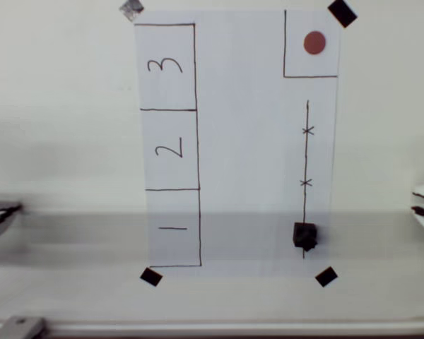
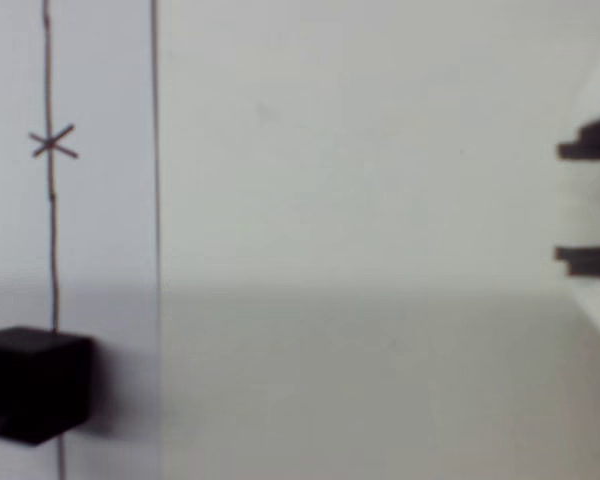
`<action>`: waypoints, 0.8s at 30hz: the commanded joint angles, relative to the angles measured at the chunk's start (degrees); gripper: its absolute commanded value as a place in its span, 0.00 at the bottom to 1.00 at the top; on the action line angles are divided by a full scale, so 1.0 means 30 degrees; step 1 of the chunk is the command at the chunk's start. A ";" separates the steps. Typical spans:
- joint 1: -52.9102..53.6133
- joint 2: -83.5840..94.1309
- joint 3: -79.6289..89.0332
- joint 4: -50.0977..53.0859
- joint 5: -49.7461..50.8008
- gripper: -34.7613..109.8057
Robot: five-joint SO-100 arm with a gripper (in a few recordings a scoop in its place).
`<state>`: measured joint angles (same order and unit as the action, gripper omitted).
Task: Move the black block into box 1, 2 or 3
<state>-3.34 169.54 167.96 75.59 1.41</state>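
Observation:
The black block (image 1: 304,236) sits on the white paper (image 1: 247,141) at the lower end of a pen-drawn line with two crosses. In the wrist view the black block (image 2: 30,385) lies at the lower left, on that same line. Three drawn boxes run down the paper's left side: box 3 (image 1: 166,67), box 2 (image 1: 169,150) and box 1 (image 1: 173,228). My gripper (image 1: 422,203) pokes in at the right edge of the overhead view, well to the right of the block and off the paper. Its jaws are slightly open.
A pen-drawn square with a red dot (image 1: 314,43) fills the paper's top right corner. Black tape squares (image 1: 326,276) hold the paper's corners. A grey object (image 1: 0,213) juts in at the left edge, and a table edge (image 1: 212,328) runs along the bottom.

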 commanded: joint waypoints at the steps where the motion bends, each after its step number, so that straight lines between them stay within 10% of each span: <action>1: -0.0645 -0.2520 -0.4102 0.0264 0.0879 0.30; 24: -0.2725 -1.7432 -1.5820 -0.0176 0.1641 0.36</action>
<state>-10.90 119.53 126.21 75.59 6.59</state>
